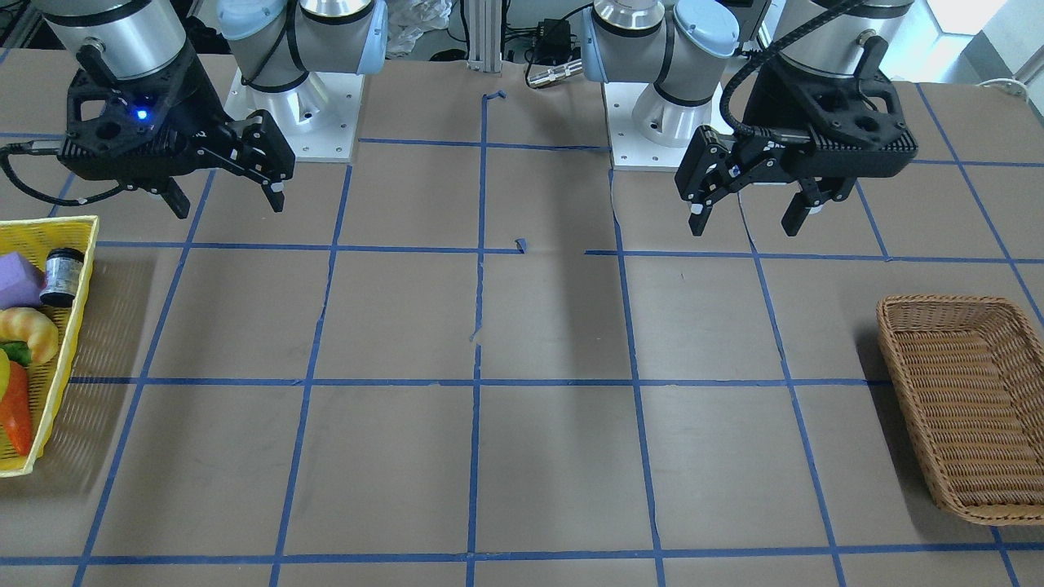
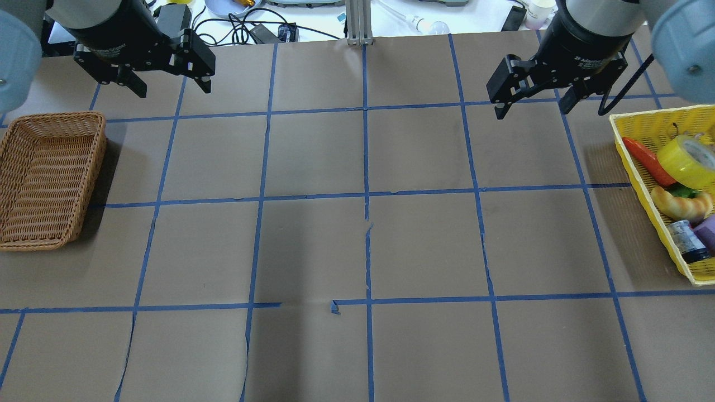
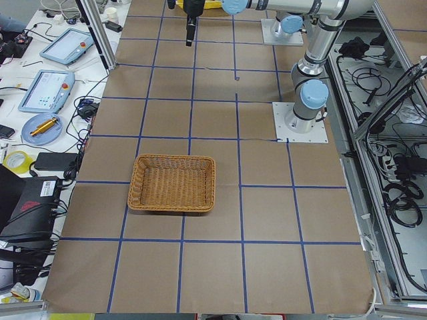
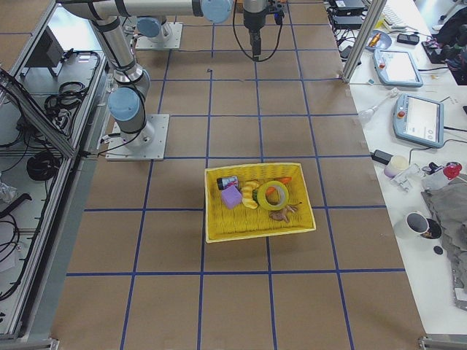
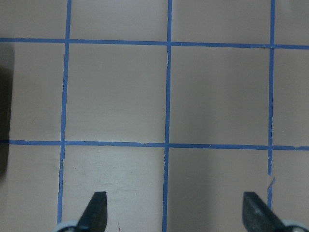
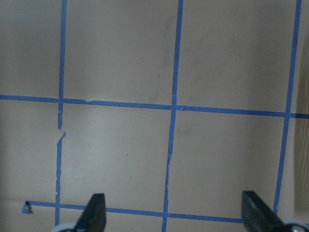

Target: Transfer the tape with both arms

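Observation:
The tape (image 2: 690, 159) is a bright yellow roll with a pale core. It lies in the yellow basket (image 2: 648, 134) at the table's right end and also shows in the exterior right view (image 4: 274, 195). My right gripper (image 2: 530, 109) hangs open and empty above the table, to the left of that basket and apart from it; it also shows in the front view (image 1: 228, 204) and its wrist view (image 6: 175, 213). My left gripper (image 2: 173, 86) is open and empty above the far left of the table, shown too in the front view (image 1: 746, 222) and its wrist view (image 5: 176, 213).
A brown wicker basket (image 2: 33, 244) stands empty at the table's left end (image 3: 172, 158). The yellow basket (image 4: 252, 232) also holds an orange vegetable (image 2: 645, 159), a croissant (image 2: 681, 204), a small can (image 2: 686, 240) and a purple block (image 4: 232, 197). Blue tape lines grid the brown table.

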